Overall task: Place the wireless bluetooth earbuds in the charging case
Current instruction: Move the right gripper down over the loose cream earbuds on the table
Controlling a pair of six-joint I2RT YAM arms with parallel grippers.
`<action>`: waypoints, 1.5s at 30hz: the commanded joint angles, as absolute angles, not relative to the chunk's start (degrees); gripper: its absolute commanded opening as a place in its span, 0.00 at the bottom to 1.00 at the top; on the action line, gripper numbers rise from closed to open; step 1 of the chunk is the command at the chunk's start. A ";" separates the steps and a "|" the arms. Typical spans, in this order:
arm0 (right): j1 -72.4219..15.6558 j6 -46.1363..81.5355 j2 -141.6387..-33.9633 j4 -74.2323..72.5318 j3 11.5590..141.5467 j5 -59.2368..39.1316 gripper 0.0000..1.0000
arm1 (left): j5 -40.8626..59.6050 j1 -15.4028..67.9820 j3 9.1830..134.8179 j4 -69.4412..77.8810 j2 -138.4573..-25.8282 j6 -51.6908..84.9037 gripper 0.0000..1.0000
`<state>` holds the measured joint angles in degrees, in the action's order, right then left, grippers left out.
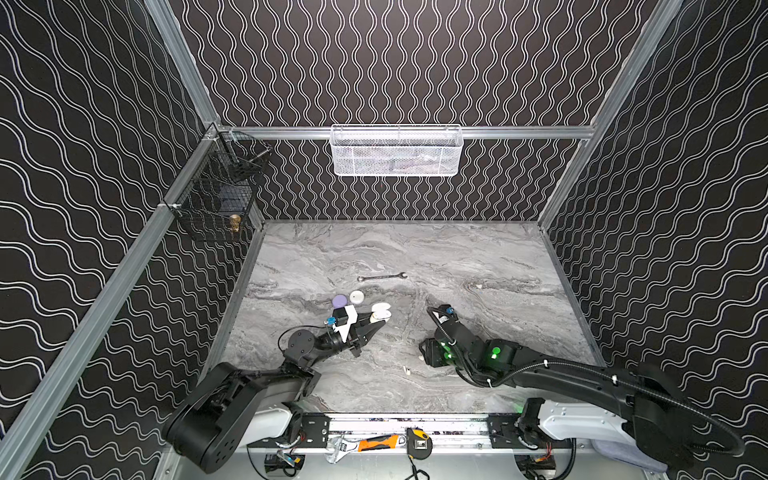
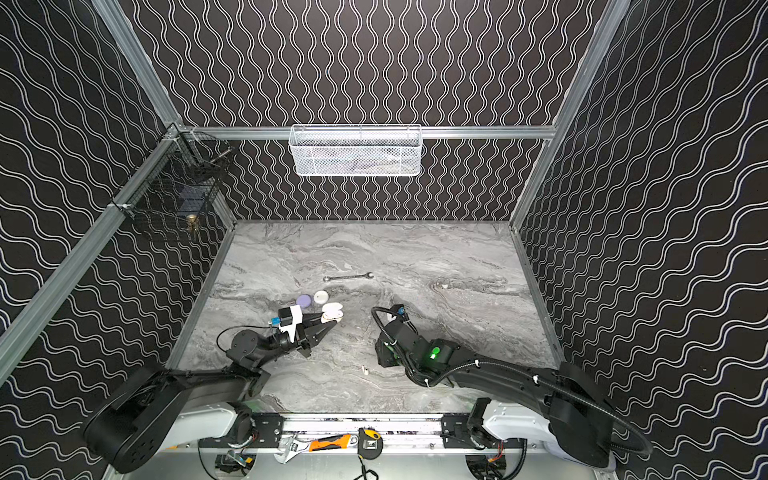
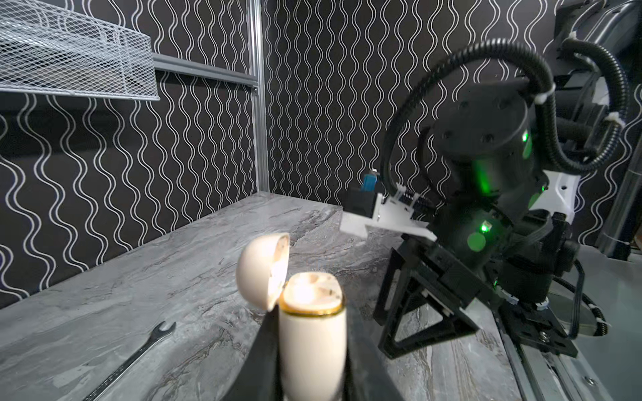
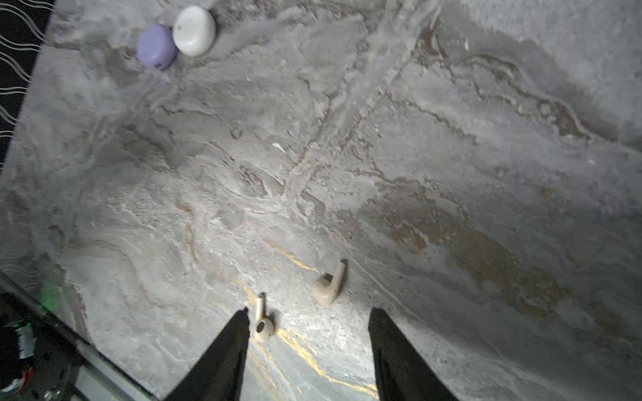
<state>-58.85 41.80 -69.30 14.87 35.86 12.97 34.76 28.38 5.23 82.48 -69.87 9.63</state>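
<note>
Left tool (image 1: 380, 319) grips cream charging case (image 3: 312, 347), lid (image 3: 260, 274) open.

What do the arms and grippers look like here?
Both arms are black with white base shells. The right arm carries a ribbed black cable hose tied with white zip ties and green lights; the left arm has a thin black cable. Each wrist has a white camera bracket with a blue plug. The left gripper and right gripper have black, tapering wedge fingers.
</note>
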 commanded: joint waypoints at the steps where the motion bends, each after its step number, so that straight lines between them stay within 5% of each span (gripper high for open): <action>1: -59.45 44.22 -72.19 17.33 36.86 13.62 0.59 | 32.97 28.28 5.54 79.14 -68.48 7.56 0.00; 19: -62.22 43.59 -92.06 27.97 48.78 21.08 0.63 | 32.98 28.30 5.19 80.34 -68.31 7.56 0.00; 45: -63.20 47.63 -83.76 31.36 42.53 24.49 0.64 | 33.05 28.28 5.05 81.03 -68.38 8.09 0.00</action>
